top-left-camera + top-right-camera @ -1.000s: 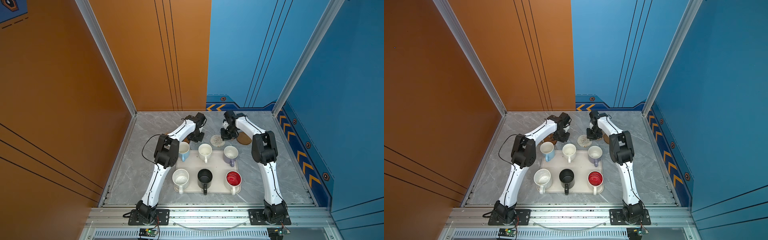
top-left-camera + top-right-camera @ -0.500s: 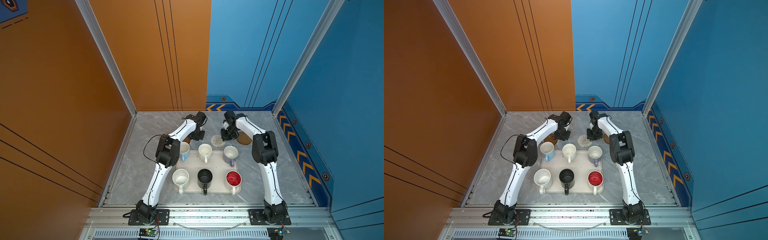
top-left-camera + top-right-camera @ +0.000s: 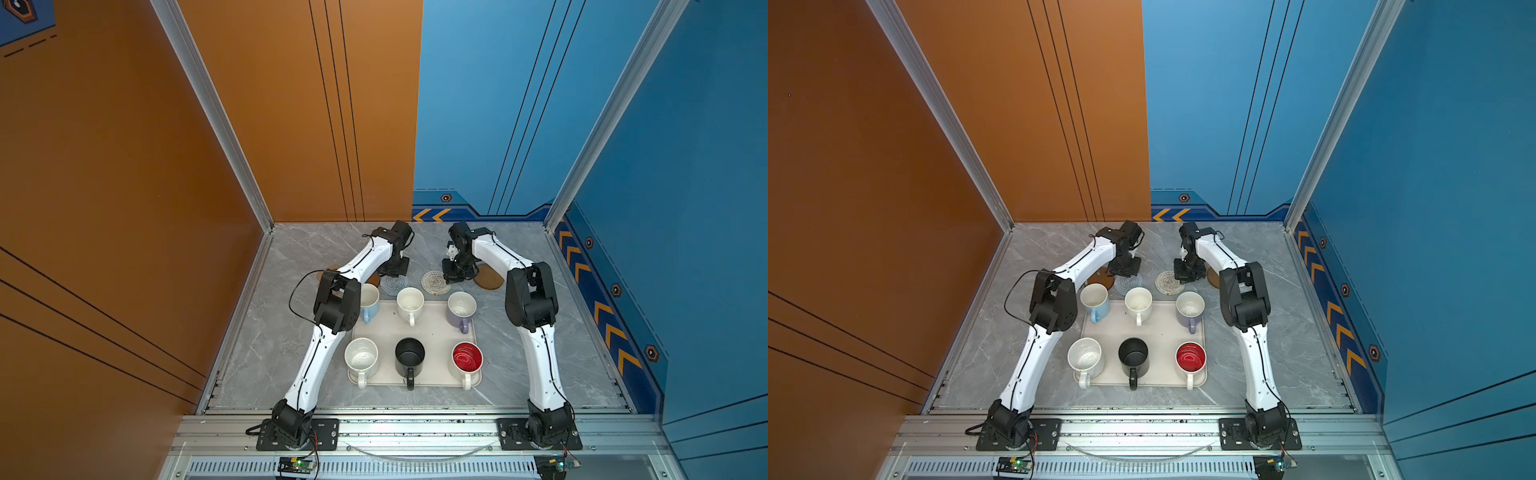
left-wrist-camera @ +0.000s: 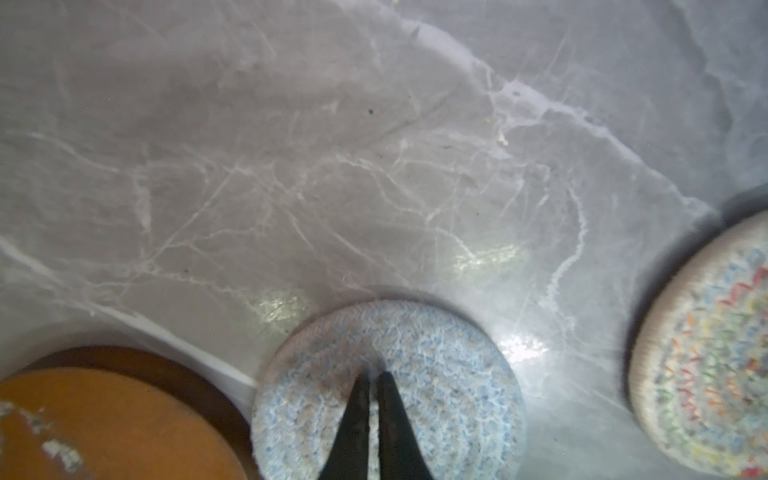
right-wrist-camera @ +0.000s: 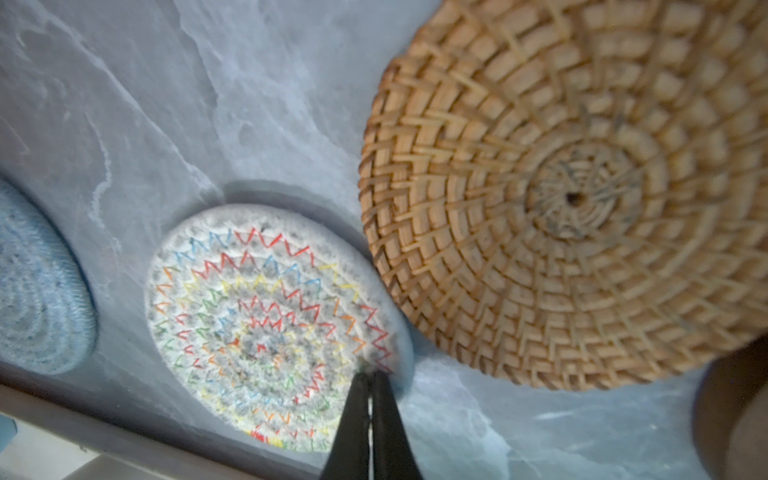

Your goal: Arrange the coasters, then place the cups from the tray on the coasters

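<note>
Both pincers are fully closed and grip nothing. The left pincer rests its tips on the grey-blue coaster, and the right pincer rests on the white coaster, close to its rim.

That rim contact is the weak spot. If the right pincer drags from there, its tips may slip onto the worktop. They may also shove the white coaster against the rattan coaster, which looks to be touching it.

A soft woven mat may bunch rather than slide. The cups on the tray stand just beside both mats, so a long push could knock one.

Compared with the earlier pictures, the grey-blue coaster has moved slightly away from the tray, the cups have not moved, and the arms hold nearly the same pose.
</note>
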Motion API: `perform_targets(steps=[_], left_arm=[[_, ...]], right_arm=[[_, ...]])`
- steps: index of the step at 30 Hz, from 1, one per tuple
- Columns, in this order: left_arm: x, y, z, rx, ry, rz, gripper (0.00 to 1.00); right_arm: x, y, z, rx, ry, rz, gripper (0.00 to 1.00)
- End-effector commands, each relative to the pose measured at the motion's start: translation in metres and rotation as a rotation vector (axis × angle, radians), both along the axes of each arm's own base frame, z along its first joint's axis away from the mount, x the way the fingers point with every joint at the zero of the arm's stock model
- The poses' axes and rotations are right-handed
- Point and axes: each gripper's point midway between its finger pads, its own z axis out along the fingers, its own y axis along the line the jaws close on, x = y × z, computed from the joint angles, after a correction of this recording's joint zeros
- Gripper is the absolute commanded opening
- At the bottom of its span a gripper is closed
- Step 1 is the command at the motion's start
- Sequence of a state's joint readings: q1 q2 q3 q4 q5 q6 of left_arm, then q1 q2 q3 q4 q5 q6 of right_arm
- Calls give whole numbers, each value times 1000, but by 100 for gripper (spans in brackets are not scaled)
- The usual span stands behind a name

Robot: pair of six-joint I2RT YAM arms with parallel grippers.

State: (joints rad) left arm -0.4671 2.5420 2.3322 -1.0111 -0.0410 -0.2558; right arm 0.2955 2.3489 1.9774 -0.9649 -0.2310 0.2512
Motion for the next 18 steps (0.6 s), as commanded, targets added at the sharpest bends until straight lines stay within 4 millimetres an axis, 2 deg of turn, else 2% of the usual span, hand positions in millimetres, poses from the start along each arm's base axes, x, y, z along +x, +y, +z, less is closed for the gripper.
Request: perform_targets(steps=[1,18], left_arm=[[0,13,-22,40,39,36,9],[5,4,-23,-2,33,76,10]], right_arm=[[-7,5,14,15,-7,-1,0],[-13,20,12,37,-1,16,0]])
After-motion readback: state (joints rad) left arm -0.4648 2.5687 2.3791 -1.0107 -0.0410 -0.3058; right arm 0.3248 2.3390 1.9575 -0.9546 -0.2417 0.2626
